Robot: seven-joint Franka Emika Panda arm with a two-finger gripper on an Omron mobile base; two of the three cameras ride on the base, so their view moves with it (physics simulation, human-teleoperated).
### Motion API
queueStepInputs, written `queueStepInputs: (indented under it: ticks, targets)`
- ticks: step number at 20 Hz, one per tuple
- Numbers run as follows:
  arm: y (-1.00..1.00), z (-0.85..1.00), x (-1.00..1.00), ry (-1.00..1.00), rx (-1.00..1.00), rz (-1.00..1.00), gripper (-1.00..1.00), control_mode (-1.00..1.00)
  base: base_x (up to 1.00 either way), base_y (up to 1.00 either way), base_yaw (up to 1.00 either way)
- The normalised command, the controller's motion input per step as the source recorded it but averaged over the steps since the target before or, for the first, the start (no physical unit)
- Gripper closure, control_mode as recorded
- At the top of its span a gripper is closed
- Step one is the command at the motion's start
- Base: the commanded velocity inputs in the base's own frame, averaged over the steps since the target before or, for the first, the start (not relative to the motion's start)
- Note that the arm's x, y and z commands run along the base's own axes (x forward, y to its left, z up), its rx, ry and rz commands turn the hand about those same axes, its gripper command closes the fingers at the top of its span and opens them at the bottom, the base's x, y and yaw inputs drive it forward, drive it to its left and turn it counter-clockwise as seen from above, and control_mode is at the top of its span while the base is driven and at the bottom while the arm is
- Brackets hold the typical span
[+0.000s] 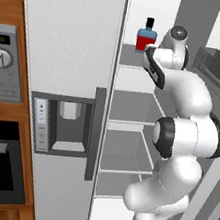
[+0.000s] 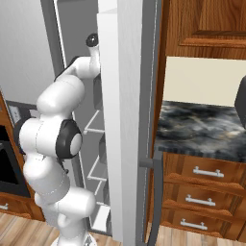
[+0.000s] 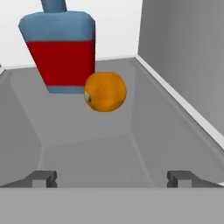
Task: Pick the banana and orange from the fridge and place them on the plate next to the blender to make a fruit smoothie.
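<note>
The fridge (image 1: pixel 66 49) stands with its right compartment open, and my arm reaches onto an upper shelf. In the hand view the orange (image 3: pixel 105 92) lies on that grey shelf (image 3: pixel 144 144), just in front of a red-and-blue bottle (image 3: pixel 61 48) and touching its lower right corner. My gripper (image 3: pixel 111 179) is open. Its fingertips (image 3: pixel 41 178) stand wide apart, a short way back from the orange, with nothing between them. The banana, the plate and the blender are out of view.
The bottle (image 1: pixel 146 37) stands at the back of the shelf. The fridge's inner side wall (image 3: pixel 183 52) runs close on the right. The open fridge door (image 2: pixel 125 120) stands between my arm and a marble counter (image 2: pixel 202 129) with wooden drawers below.
</note>
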Motion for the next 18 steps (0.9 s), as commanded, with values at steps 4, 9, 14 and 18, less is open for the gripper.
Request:
queueStepInputs:
  ticks: [4,9,14,18]
  targets:
    - [-0.02,-0.10,0.49,0.00,0.00,0.00,-1.00,-1.00,0.00,0.00,0.00]
    - [-0.11,-0.10,0.41,0.00,0.00,0.00,-1.00,-1.00,0.00,0.00,0.00]
    - [-0.13,-0.07,0.38,0.00,0.00,0.00,-1.00,-1.00,0.00,0.00,0.00]
    - [-0.13,0.00,0.39,0.00,0.00,0.00,-1.00,-1.00,0.00,0.00,0.00]
